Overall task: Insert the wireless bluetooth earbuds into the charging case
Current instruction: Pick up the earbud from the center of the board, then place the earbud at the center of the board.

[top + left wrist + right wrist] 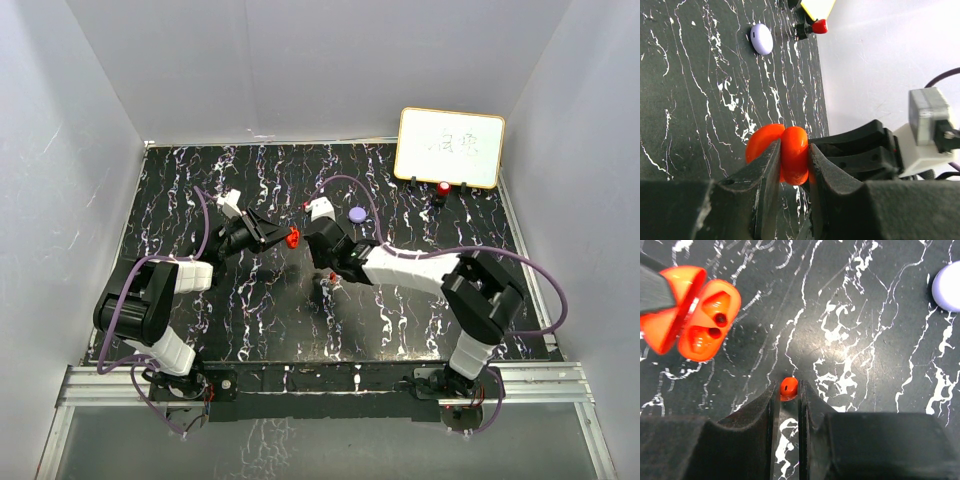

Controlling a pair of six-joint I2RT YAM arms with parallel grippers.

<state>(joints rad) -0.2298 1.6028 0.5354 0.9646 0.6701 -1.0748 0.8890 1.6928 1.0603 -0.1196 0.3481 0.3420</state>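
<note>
My left gripper (pixel 794 150) is shut on the red charging case (pixel 792 160), held above the table with its lid hinged open. The right wrist view shows the case (pixel 707 320) at upper left, with two empty sockets facing the camera. My right gripper (pixel 788 390) is shut on a tiny red earbud (pixel 788 388), pinched at the fingertips just above the table. From above, the left gripper (pixel 285 238) and the case (pixel 293 238) sit left of centre. The right gripper (pixel 328 278) is a little to their right and nearer.
A lavender round case (pixel 357 213) lies shut on the black marbled table (pixel 250 310), beyond the right gripper. A small whiteboard (pixel 450 147) stands at the back right with a red-topped object (pixel 443 187) in front of it. Grey walls enclose the table.
</note>
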